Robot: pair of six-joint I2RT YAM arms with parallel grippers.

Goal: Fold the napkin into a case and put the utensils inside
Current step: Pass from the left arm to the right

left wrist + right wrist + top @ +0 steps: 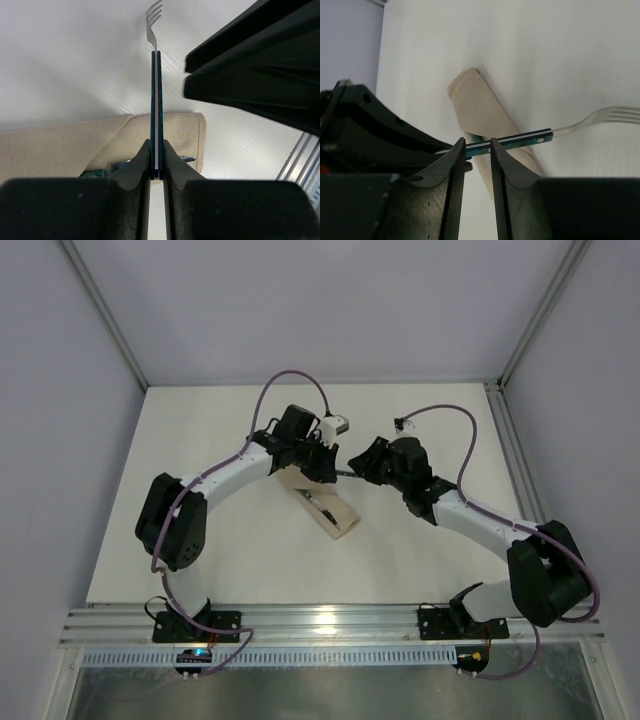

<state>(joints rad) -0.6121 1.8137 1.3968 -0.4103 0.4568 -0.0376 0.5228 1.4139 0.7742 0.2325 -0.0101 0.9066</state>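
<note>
Nothing legible noted: no lettering, numbers, labels or brand marks can be read on any surface in the three views.

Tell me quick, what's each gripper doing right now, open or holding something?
Left gripper: closed on the fork by its green handle.
Right gripper: open, with the fork's handle lying across its tips.

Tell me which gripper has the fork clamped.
The left gripper: its fingers pinch the fork by its green handle. The right gripper has its jaws apart, with a clear gap between them.
</note>
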